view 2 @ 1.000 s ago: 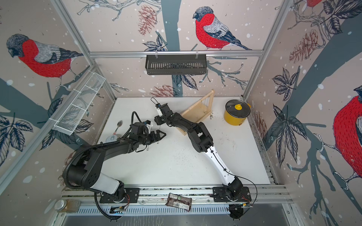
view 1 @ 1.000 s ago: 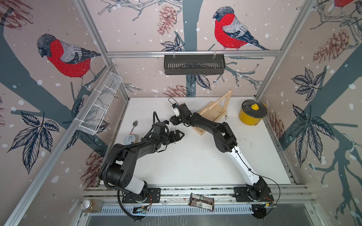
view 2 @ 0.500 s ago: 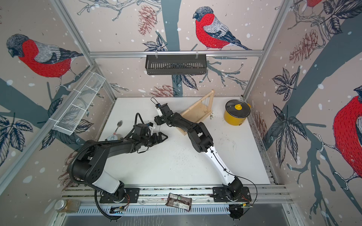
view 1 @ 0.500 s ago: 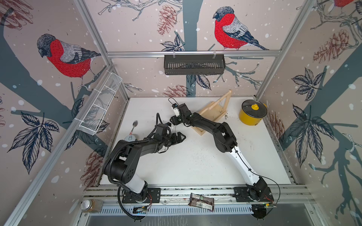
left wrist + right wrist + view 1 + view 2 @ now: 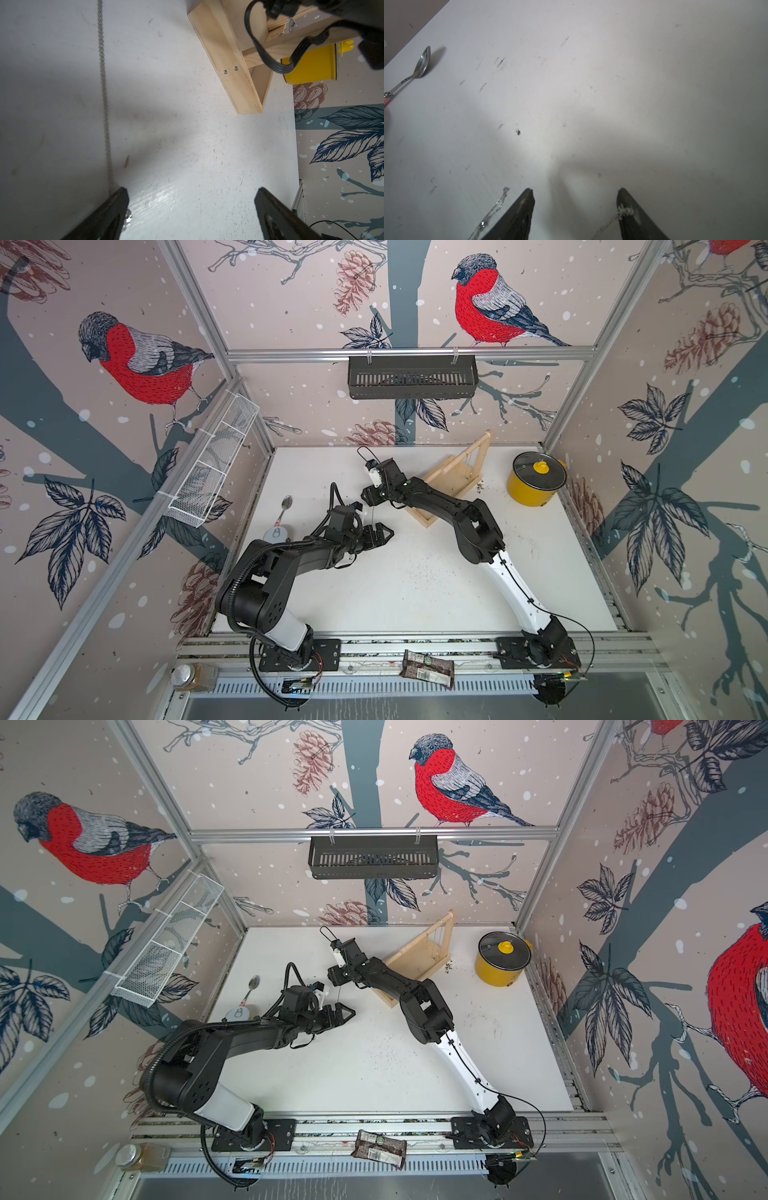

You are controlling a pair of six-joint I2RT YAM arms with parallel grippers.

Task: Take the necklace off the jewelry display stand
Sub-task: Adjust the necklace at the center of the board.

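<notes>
- left claw (image 5: 191,192): black fingers (image 5: 116,207) wide apart, nothing between them, low over the white tabletop (image 5: 415,593)
- right claw (image 5: 575,190): fingers apart as well; thin silver chain necklace (image 5: 496,209) draped on it, strands at both fingers
- chain hangs down from the right claw, just beside one left finger
- pale wooden jewelry display stand (image 5: 449,472), tray base plus crossbar, behind the right arm, near the yellow lidded pot (image 5: 534,489); necklace clear of it

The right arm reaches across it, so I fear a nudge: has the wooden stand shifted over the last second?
No. The wooden stand keeps the same spot and angle, with the same gap to the yellow pot.
</notes>
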